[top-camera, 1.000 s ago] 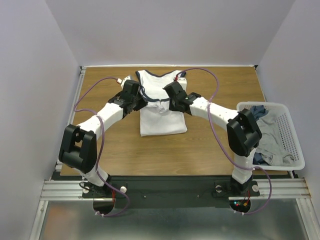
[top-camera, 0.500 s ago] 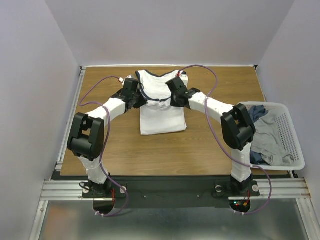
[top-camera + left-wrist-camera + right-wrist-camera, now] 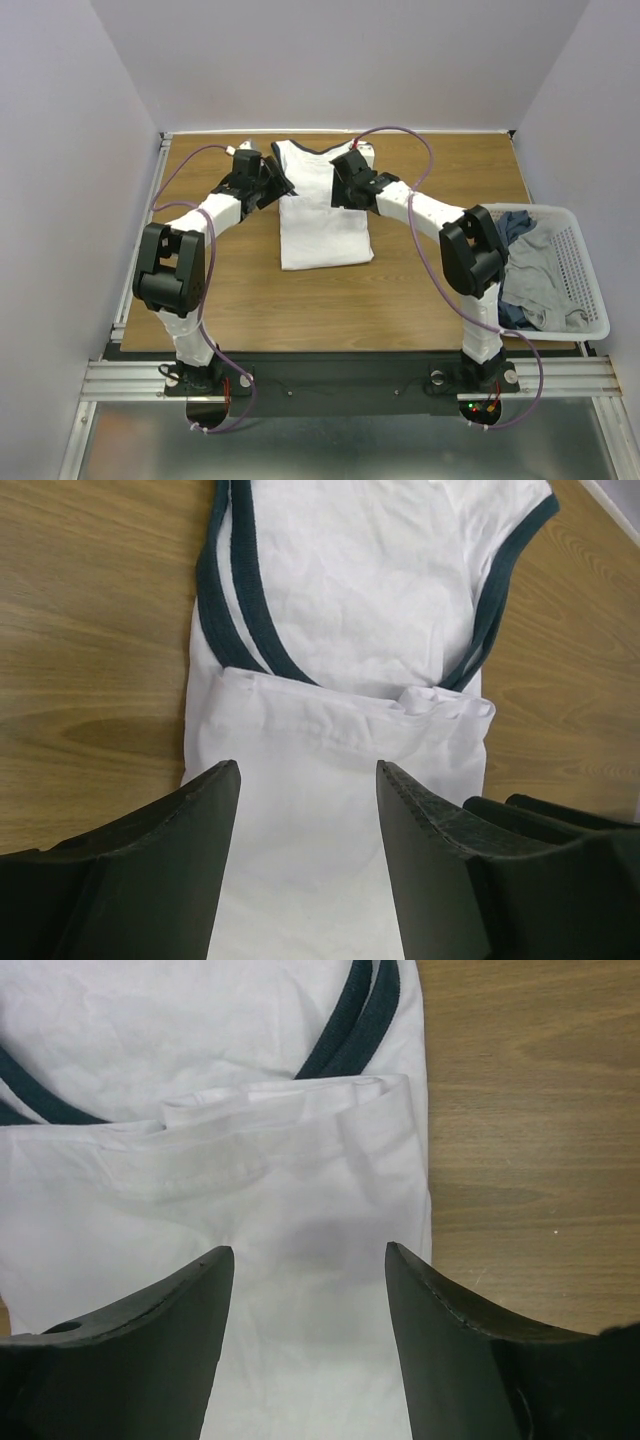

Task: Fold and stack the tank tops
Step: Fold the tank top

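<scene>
Though apart, fingers (image 3: 170,870) above tank top (image 3: 350,630)

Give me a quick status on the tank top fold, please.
Left tool and right tool open, holding nothing. White tank top flat on table, hem folded up to armholes. More tops wait in basket; nothing in the way.

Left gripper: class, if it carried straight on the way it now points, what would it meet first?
Probably the white tank top: its folded-over layer lies straight ahead of the open left gripper. How far off the cloth is cannot be told from the wrist view.
</scene>
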`<action>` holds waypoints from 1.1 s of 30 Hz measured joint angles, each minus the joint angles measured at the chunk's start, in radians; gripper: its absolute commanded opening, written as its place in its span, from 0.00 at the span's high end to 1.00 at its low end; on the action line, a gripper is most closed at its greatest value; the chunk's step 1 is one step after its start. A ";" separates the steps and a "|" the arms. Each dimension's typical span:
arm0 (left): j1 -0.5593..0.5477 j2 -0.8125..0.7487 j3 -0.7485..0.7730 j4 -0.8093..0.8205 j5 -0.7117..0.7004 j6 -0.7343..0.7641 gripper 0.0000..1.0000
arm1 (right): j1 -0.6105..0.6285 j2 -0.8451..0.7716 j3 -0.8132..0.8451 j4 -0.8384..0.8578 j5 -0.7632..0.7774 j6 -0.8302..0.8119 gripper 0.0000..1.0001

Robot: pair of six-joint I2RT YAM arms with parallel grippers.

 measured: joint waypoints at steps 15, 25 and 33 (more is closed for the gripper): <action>-0.092 -0.423 -0.502 -0.002 -0.071 -0.120 0.25 | 0.002 -0.325 -0.464 0.040 -0.049 0.064 0.33; -0.107 -0.459 -0.623 0.006 -0.067 -0.187 0.30 | 0.002 -0.382 -0.617 0.092 -0.172 0.134 0.36; -0.107 -0.403 -0.644 0.064 -0.052 -0.209 0.42 | 0.002 -0.373 -0.642 0.136 -0.203 0.167 0.42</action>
